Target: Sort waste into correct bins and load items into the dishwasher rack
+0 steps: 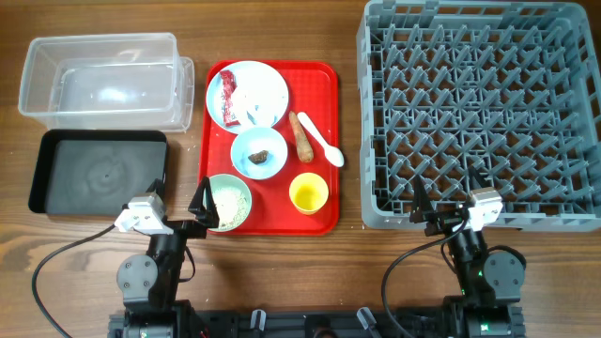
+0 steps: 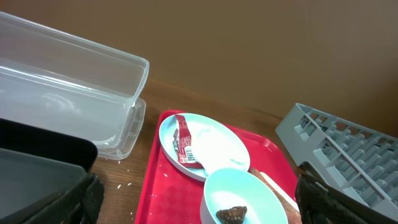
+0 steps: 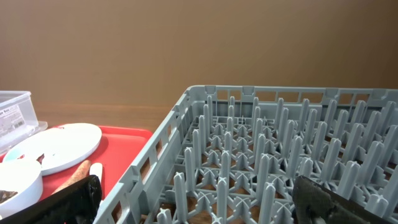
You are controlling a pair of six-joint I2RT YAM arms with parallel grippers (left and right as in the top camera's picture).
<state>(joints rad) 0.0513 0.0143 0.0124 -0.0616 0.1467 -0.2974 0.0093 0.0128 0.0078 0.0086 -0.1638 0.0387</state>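
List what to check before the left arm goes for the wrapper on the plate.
1. Left jaws open and empty: ok.
2. Right jaws open and empty: ok.
3. Wrapper lies on the plate, nothing on top of it: ok.
4. Clear tub has room: ok.
5. Black tray has room: ok.
6. Which bin is meant for the wrapper: cannot tell.

Wooden table (image 1: 282,277), visible grain, medium brown; plain brown wall (image 3: 186,43) behind; even, soft light
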